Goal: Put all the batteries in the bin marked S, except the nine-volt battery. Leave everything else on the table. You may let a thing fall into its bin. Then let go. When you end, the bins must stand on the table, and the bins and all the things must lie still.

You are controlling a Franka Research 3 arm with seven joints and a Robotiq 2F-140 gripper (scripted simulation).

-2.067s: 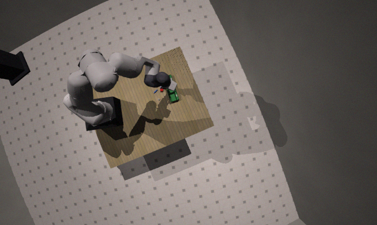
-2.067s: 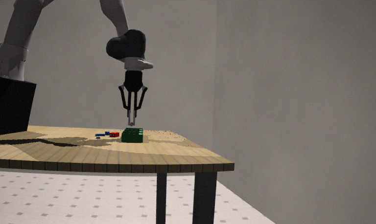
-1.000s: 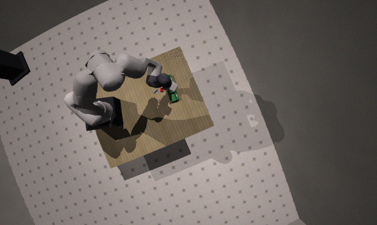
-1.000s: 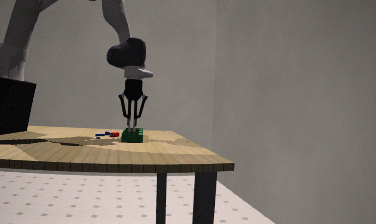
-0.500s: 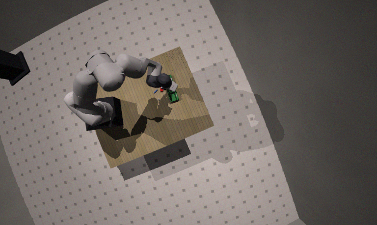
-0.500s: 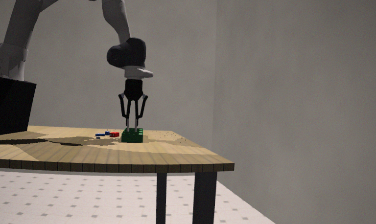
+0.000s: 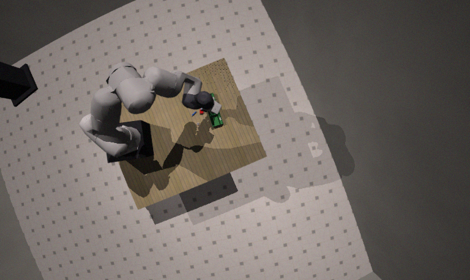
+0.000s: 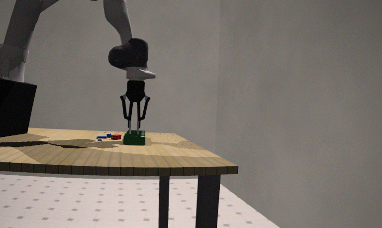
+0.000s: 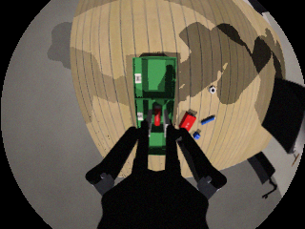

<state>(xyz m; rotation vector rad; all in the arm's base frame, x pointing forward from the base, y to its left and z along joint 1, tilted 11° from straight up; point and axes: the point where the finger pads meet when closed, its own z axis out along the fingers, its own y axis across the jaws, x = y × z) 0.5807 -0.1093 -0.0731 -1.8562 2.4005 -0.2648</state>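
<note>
Two green bins stand end to end on the wooden table, the far one [image 9: 154, 72] and the near one [image 9: 154, 129]; in the side view they show as one green block [image 8: 134, 137]. Each has a small white label that I cannot read. My gripper [image 8: 134, 129] hangs straight down with its fingertips at the near bin's rim, fingers slightly apart. In the wrist view a small red battery [image 9: 156, 116] shows between the fingertips, over the near bin's inside. From above, my wrist [image 7: 207, 102] covers part of the bins [image 7: 216, 119].
A red block [image 9: 187, 121] [image 8: 116, 136] lies just beside the bins. Two small blue pieces [image 9: 208, 118] [image 9: 197, 135] and a small grey piece [image 9: 213, 90] lie further out. My base pedestal [image 7: 130, 140] stands at the table's other side.
</note>
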